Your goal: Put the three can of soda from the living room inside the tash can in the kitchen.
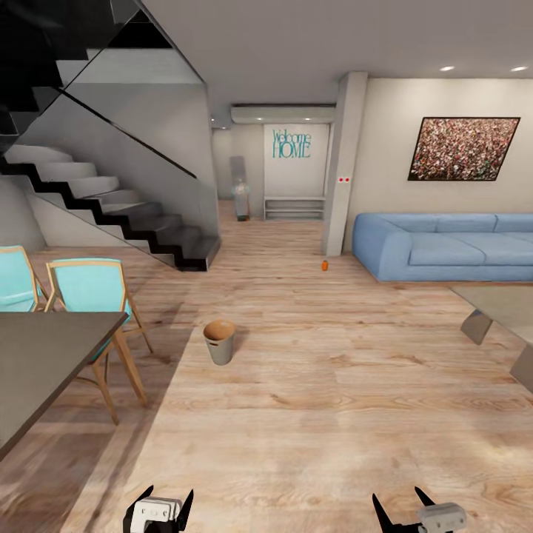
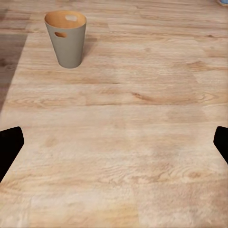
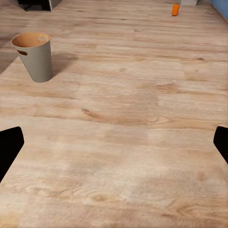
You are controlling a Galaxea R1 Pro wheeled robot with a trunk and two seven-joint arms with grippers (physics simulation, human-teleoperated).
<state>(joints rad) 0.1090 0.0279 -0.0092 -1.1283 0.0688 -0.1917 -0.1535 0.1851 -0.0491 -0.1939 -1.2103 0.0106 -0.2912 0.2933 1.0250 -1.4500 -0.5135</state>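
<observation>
A small grey tapered trash can [image 1: 220,342] with a coppery inside stands upright on the wood floor, left of the middle; it also appears in the left wrist view [image 2: 67,39] and the right wrist view [image 3: 34,56]. One orange soda can [image 1: 324,265] stands far off on the floor near the pillar and the sofa's end, also seen in the right wrist view [image 3: 175,9]. The other two cans are out of view. My left gripper [image 1: 163,504] and right gripper [image 1: 403,507] hang low at the near edge, both open and holding nothing.
A blue sofa [image 1: 444,246] lines the right wall. A grey low table [image 1: 503,311] juts in at the right. A dark table [image 1: 44,363] with turquoise chairs [image 1: 92,292] stands at the left. A black staircase [image 1: 111,207] rises behind. Open floor lies ahead.
</observation>
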